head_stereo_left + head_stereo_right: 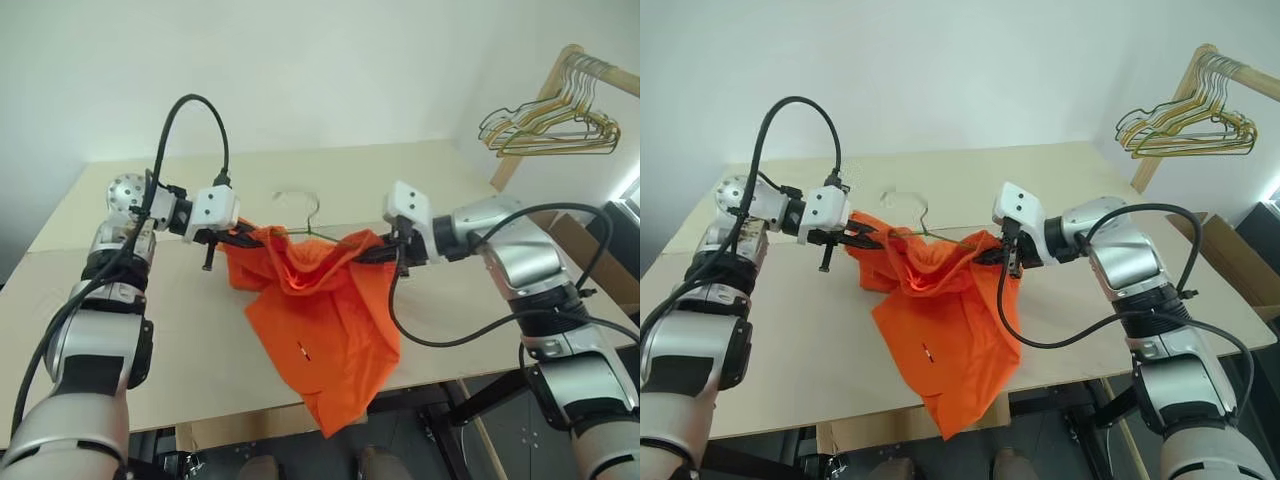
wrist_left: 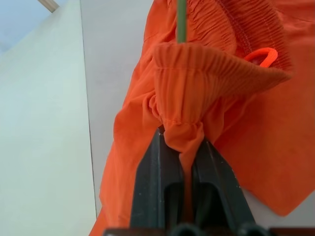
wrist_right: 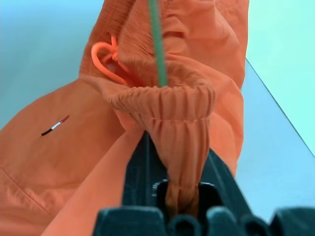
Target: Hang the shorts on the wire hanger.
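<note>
The orange shorts hang stretched between my two grippers above the table, legs drooping past the table's front edge. My left gripper is shut on the gathered waistband at one end; in the left wrist view its fingers pinch a fold of the fabric. At the waistband's other end my right gripper is also shut on it, fabric bunched between the fingers. The thin green wire hanger runs inside the waistband opening, and its hook rises behind the shorts. Most of the hanger is hidden by the fabric.
A bunch of gold and green wire hangers hangs from a wooden rack at the far right. The pale table stretches under both arms. A cardboard box stands beside the table's right edge.
</note>
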Available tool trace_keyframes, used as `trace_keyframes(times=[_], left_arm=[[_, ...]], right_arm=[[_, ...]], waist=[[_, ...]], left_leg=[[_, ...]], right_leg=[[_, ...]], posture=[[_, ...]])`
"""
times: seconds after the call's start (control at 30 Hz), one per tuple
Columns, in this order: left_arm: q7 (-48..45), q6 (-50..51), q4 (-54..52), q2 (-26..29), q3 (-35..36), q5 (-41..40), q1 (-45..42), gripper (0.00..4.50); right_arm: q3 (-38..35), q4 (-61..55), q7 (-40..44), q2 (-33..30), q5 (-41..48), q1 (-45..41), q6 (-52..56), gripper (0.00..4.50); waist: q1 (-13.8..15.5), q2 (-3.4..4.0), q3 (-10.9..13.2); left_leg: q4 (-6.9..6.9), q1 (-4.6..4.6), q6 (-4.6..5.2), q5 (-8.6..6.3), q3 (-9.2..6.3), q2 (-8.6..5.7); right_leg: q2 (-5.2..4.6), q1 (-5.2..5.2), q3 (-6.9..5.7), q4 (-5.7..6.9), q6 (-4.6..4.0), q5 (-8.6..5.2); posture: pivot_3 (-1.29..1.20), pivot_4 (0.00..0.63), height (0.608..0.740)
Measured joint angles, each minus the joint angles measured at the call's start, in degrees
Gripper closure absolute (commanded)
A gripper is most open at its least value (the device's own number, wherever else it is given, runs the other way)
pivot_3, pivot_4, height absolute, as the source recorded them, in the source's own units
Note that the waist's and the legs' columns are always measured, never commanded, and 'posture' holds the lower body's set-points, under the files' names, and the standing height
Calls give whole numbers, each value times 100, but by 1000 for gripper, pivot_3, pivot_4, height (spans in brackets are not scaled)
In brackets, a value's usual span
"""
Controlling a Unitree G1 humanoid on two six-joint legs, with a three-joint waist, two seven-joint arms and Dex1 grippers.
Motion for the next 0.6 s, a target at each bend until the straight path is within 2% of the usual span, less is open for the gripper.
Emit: trace_keyframes(times=[0.3, 0.47, 0.6], left_arm=[[-3, 138, -167, 39, -26, 10, 57, 4500], [-20, 387, 14, 48, 84, -112, 53, 3066], [219, 363, 492, 305, 183, -103, -17, 1692]], right_arm=[[61, -37, 3, -35, -61, 2, -128, 4479], [91, -42, -19, -63, -57, 47, -138, 4500], [47, -110, -29, -244, -20, 207, 20, 4500]], waist=[[5, 0, 0], [-1, 0, 0], [-12, 0, 0]], left_leg=[[1, 1, 0, 0, -1, 0], [1, 1, 0, 0, -1, 0], [1, -1, 0, 0, -1, 0]], right_leg=[[0, 2, -2, 0, 0, 0], [0, 1, -1, -1, 0, 0], [0, -1, -2, -1, 0, 0]], posture=[[25, 0, 740], [12, 0, 740], [1, 0, 740]])
